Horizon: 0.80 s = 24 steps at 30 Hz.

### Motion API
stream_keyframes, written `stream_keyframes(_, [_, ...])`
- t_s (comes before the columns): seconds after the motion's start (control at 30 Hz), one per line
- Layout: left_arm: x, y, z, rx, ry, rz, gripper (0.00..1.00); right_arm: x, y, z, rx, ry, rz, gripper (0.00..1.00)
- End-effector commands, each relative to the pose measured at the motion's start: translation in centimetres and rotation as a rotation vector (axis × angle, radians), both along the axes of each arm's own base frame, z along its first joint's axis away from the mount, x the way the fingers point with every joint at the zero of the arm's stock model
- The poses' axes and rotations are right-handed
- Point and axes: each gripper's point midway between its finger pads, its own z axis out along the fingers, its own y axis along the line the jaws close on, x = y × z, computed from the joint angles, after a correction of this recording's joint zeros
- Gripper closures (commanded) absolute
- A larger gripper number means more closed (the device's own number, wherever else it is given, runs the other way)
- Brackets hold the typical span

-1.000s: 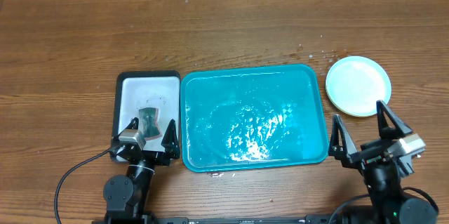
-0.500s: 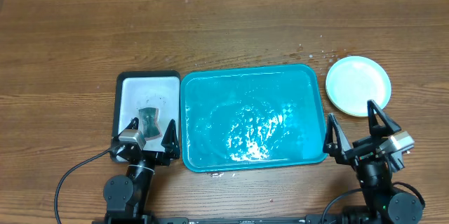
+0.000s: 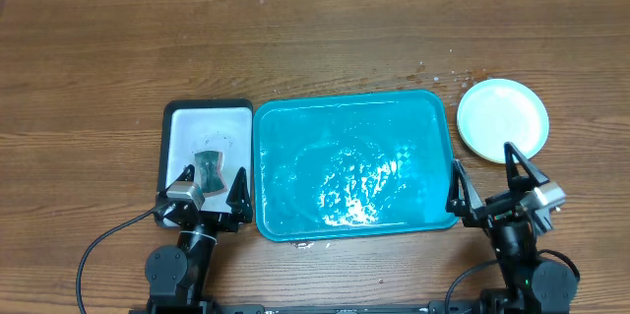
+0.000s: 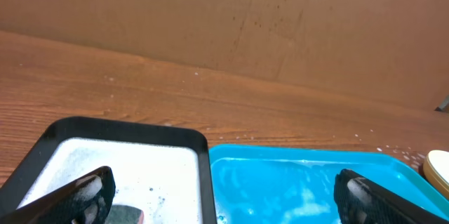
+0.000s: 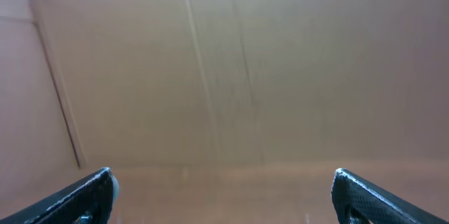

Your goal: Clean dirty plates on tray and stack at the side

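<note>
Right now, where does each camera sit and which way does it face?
Overhead: above the table, looking down on the turquoise tray, black-rimmed tray, plate, left pincer and right pincer, both open.
Left wrist: on the left arm, facing forward low over both trays; its own fingertips frame the bottom corners.
Right wrist: on the right arm, facing a blurred brown wall; own fingertips show.
Shared: overhead and left wrist both see both trays.

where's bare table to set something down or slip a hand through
Widest free patch: the tabletop beyond the turquoise tray, black-rimmed tray and plate. There is also room left of the black-rimmed tray. Crowded: the narrow gap between turquoise tray and plate, with the open right gripper at its near end.
</note>
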Motion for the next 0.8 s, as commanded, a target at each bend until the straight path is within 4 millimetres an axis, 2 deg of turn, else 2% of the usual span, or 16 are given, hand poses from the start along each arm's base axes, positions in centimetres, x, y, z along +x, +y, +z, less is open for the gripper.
stream_keyframes(0.0, [0.0,0.4,0.0,-0.012,0.0,0.021,0.0,0.5,0.0,-2.7,0.038,0.117,0.003,0.0])
stream_keyframes(0.13, [0.0,0.4,0.0,-0.012,0.0,0.021,0.0,0.9,-0.4,-5.0,0.075,0.223,-0.017,0.0])
stream_keyframes(0.33, [0.0,0.4,0.0,-0.013,0.0,0.021,0.0,1.0,-0.6,-6.3,0.076,0.277,-0.029,0.0])
stream_keyframes(0.77, [0.0,0.4,0.0,-0.012,0.0,0.021,0.0,1.0,-0.6,-6.5,0.05,0.276,-0.032,0.0])
